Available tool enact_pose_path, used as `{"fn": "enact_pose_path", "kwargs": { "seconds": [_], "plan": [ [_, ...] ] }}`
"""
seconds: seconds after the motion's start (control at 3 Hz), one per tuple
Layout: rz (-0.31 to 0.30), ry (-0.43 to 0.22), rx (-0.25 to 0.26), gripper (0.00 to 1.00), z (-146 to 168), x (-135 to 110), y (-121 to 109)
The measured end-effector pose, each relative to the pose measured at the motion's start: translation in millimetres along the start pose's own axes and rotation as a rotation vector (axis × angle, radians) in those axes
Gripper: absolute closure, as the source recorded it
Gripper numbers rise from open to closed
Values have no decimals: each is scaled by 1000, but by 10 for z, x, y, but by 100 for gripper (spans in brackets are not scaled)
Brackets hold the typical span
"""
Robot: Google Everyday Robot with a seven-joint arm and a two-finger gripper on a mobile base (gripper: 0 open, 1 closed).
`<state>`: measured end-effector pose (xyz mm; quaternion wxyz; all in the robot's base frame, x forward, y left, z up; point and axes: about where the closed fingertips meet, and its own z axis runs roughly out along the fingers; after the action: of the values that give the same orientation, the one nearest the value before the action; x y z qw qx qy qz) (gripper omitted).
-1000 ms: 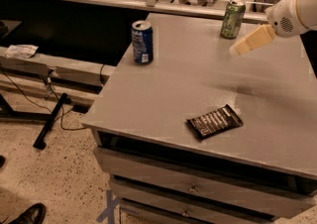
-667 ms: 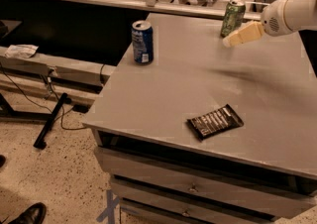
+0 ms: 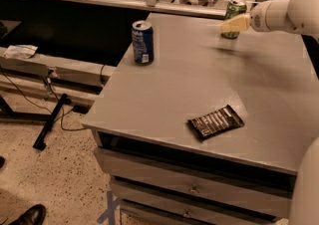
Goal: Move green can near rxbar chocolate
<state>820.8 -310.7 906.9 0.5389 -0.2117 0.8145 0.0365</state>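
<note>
Your claw [image 3: 232, 24] is in the upper right of the frame, at the end of the white arm [image 3: 286, 14]. It points left and sits right in front of the green can [image 3: 236, 7], across its middle. You cannot tell if the claw is open or closed, or if it has hold of the can. The green can stands up straight at the far edge of the grey counter [image 3: 199, 79]. The rxbar chocolate [image 3: 216, 121] lies flat near the front edge of the counter, lower right of the middle, well apart from the green can. A blue can [image 3: 142, 42] stands up at the left side of the counter. Drawers [image 3: 189, 189] sit under the counter. A black shoe [image 3: 30, 215] is in the lower left corner.
</note>
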Motion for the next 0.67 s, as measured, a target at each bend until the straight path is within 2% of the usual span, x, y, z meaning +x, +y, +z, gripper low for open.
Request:
{"fn": "enact_pose_path", "kwargs": {
  "seconds": [0.33, 0.67],
  "plan": [
    [45, -33, 21, 0, 269, -36, -110],
    [112, -80, 1, 26, 367, -122, -149]
  ]
}}
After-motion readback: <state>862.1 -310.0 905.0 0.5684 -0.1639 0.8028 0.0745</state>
